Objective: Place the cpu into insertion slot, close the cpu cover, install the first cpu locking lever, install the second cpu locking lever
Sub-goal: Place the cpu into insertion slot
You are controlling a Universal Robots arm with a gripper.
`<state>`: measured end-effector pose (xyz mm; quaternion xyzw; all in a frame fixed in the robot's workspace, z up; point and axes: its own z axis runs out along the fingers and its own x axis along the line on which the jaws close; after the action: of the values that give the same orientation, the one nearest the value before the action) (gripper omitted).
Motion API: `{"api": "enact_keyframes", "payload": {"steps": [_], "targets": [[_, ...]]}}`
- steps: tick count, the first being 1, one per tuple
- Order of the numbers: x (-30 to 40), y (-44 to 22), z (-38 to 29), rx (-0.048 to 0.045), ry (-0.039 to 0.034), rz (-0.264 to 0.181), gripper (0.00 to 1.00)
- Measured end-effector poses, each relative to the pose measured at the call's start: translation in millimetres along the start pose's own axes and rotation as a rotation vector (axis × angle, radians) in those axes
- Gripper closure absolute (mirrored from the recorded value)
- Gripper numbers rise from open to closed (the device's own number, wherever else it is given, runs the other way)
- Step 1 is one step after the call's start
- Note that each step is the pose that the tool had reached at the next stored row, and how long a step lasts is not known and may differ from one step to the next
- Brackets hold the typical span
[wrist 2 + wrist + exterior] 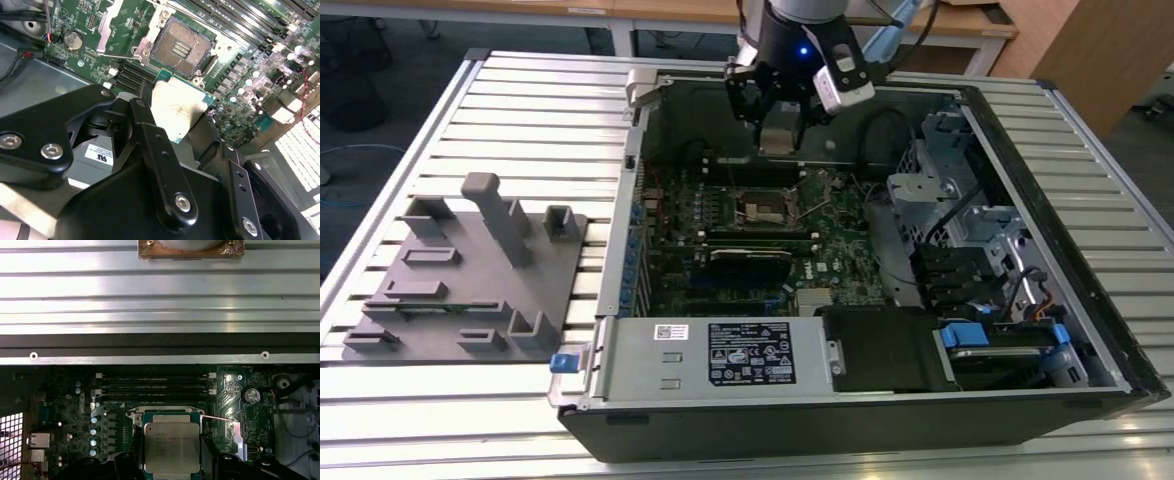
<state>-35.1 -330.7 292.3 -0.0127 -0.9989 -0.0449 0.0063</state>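
My gripper (pixel 778 140) hangs inside the open computer case, above the far part of the motherboard, shut on the cpu (pixel 177 107). The cpu is a flat square chip with a silver top (pixel 171 447), held level between the black fingers (pixel 142 112). The insertion slot (pixel 182 47) lies open a short way beyond the chip, its dark centre bare; in the exterior view the insertion slot (pixel 767 208) sits below the gripper, toward the near side. The cpu cover (pixel 112 22) stands swung back beside the socket, a silvery plate (pixel 232 432).
Long black memory slots (pixel 155 382) run beside the socket, near the case wall (pixel 150 342). A grey labelled box (pixel 720 355) fills the case's near side, and a drive cage (pixel 961 200) its right. A grey fixture block (pixel 467 270) rests on the slatted table (pixel 520 110).
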Motion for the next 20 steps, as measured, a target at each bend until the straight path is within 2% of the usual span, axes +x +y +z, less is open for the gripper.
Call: {"api": "enact_keyframes", "payload": {"steps": [6, 11, 15, 20], "targets": [[-0.1, -0.6, 7.0, -0.0001, -0.0035, 0.0, 0.46], [-0.1, -0.7, 8.1, 0.0, -0.0038, 0.0, 0.46], [-0.1, -1.1, 11.7, -0.0001, -0.0039, 0.0, 0.46], [-0.1, -1.1, 12.2, 0.0, -0.0038, 0.0, 0.46]]}}
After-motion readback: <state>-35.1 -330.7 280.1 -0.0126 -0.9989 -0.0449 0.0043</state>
